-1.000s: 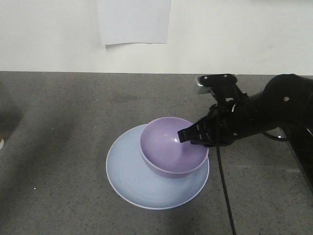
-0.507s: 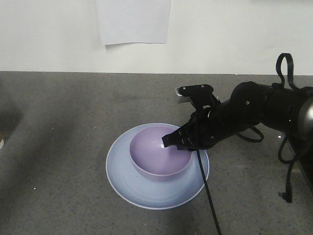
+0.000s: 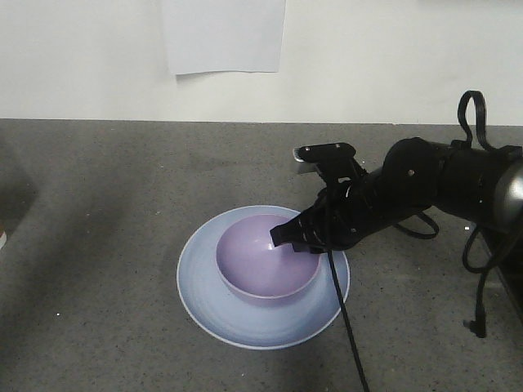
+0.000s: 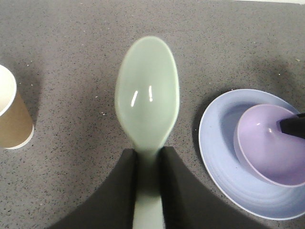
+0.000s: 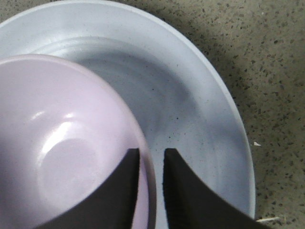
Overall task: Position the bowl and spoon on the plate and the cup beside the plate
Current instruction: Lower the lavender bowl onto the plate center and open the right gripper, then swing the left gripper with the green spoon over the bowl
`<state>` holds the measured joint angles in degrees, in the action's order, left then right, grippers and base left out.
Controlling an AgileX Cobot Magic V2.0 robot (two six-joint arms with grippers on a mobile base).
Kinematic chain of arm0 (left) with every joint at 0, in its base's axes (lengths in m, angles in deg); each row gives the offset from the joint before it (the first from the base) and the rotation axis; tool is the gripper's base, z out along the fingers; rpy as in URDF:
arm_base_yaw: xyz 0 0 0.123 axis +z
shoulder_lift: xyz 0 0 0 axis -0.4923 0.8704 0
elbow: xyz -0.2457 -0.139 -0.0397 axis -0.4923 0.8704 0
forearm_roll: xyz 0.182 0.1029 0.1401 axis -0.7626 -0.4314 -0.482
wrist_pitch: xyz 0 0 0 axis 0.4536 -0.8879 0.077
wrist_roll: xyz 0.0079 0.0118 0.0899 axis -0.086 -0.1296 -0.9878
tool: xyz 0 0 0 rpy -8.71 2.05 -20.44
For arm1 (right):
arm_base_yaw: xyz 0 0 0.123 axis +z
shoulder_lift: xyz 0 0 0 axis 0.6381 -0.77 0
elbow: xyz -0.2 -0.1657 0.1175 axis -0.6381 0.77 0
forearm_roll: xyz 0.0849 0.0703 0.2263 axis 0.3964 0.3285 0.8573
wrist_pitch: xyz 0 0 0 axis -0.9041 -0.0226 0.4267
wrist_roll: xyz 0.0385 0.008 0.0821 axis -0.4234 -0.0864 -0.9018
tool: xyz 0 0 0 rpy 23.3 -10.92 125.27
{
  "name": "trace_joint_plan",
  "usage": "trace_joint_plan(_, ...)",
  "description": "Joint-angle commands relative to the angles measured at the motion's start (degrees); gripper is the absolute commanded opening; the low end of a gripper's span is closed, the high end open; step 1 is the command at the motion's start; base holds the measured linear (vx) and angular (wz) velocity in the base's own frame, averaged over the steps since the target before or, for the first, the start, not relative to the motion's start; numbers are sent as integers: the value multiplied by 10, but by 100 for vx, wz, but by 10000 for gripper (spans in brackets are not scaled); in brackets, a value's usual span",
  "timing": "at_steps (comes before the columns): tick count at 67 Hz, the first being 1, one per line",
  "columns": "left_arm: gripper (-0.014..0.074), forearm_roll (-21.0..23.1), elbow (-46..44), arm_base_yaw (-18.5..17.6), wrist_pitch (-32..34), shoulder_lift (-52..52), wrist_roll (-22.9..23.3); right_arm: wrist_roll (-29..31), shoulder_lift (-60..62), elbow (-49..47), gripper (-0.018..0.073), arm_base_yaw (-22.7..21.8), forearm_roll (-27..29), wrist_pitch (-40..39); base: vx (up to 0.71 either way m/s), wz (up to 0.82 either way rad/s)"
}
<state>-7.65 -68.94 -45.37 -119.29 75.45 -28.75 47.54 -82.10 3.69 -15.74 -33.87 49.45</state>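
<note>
The lavender bowl [image 3: 257, 265] [image 5: 62, 143] stands upright in the middle of the pale blue plate [image 3: 204, 294] [image 5: 190, 109]. My right gripper [image 3: 282, 237] [image 5: 151, 155] straddles the bowl's right rim, one finger inside and one outside. It is open only slightly; a thin strip of plate shows between the rim and the outer finger. In the left wrist view my left gripper [image 4: 148, 157] is shut on the handle of the mint-green spoon [image 4: 147, 95], held above the table. The brown paper cup [image 4: 12, 114] stands upright at the left, the plate [image 4: 219, 157] and bowl [image 4: 267, 143] at the right.
The table is dark speckled grey [image 3: 98, 188], with a white wall behind and a white sheet of paper [image 3: 222, 34] on it. The right arm's black cable [image 3: 350, 327] hangs down across the plate's right edge.
The right gripper carried the bowl left and down from a tilted position over the plate's right side to the plate's middle. In the last half second it has barely moved.
</note>
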Motion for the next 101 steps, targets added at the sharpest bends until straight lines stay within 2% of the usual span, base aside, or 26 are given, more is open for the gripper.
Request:
trace_joint_plan(1, -6, 0, -13, -2, 32, -6, 5, 2, 24, -20, 274, -1, 9, -23, 0, 0)
trace_joint_plan(12, -6, 0, -13, -2, 32, -6, 5, -7, 24, -20, 456, -2, 9, -25, 0, 0)
trace_joint_plan(21, -6, 0, -13, -2, 32, -6, 5, -21, 26, -20, 535, -2, 9, -25, 0, 0)
trace_joint_plan(43, -6, 0, -13, -2, 32, -6, 5, -29, 123, -20, 538, -15, 1, -11, 0, 0)
trace_joint_plan(49, -6, 0, -13, -2, 32, -6, 5, -38, 163, -20, 538, -39, -13, 19, 0, 0)
trace_joint_plan(50, -6, 0, -13, -2, 32, -6, 5, -48, 218, -20, 538, -80, -38, 71, 0, 0)
trace_joint_plan(54, -6, 0, -13, -2, 32, -6, 5, -47, 246, -19, 538, -100, -43, 89, 0, 0)
trace_joint_plan(64, -6, 0, -13, -2, 32, -6, 5, -47, 312, -16, 538, -138, -61, 146, 0, 0)
trace_joint_plan(72, -6, 0, -13, -2, 32, -6, -1, -47, 356, -16, 538, -151, -80, 178, 0, 0)
trace_joint_plan(82, -6, 16, -13, -2, 36, -6, -32, -47, 388, -16, 538, -151, -95, 175, 0, 0)
trace_joint_plan(93, -8, 79, -17, -2, 35, 3, -117, -47, 392, -16, 538, -151, -98, 169, 0, 0)
trace_joint_plan(101, -8, 109, -40, -3, 15, 34, -155, -47, 392, -16, 538, -151, -97, 168, 0, 0)
